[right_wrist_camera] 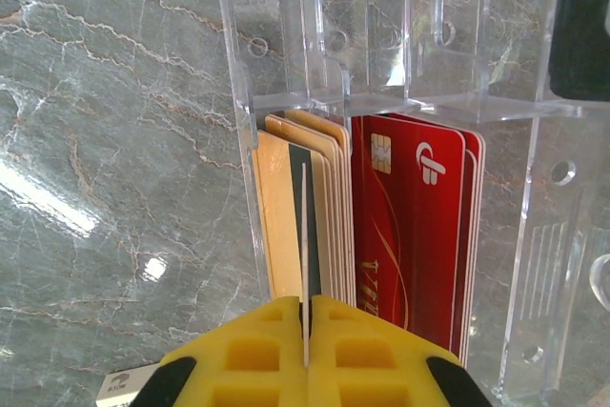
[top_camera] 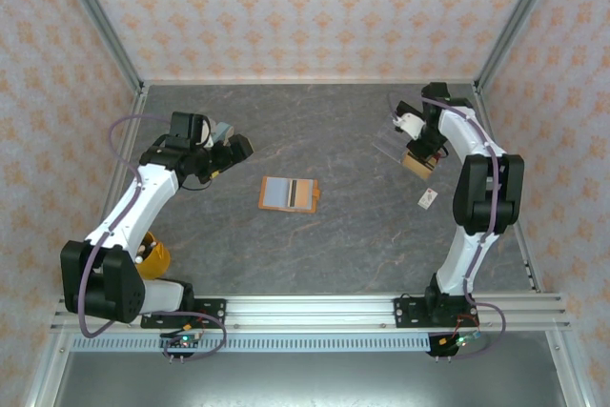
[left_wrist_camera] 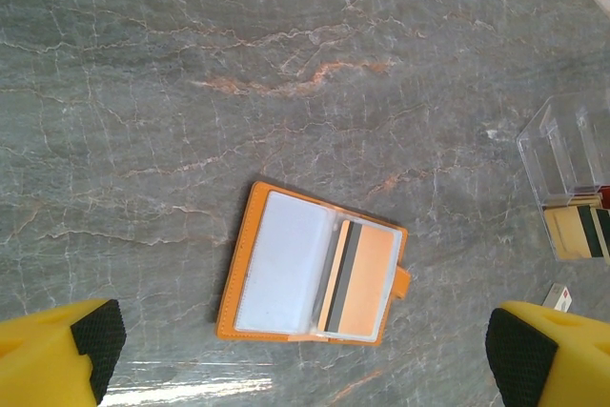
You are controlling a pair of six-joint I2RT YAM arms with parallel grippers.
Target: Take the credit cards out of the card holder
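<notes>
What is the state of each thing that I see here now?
card holder: lying open, striped card in one pocket.
left gripper: fingers open, empty.
right gripper: fingers shut on thin card.
clear tray: holds stacked cards on edge.

Lab test cell: aluminium frame (top_camera: 96, 16), wallpapered walls (top_camera: 315, 7).

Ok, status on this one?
Left gripper open near opened orange folder card holder, one peach card inside. Right gripper shut on thin card at clear plastic tray. Nothing blocking.
</notes>
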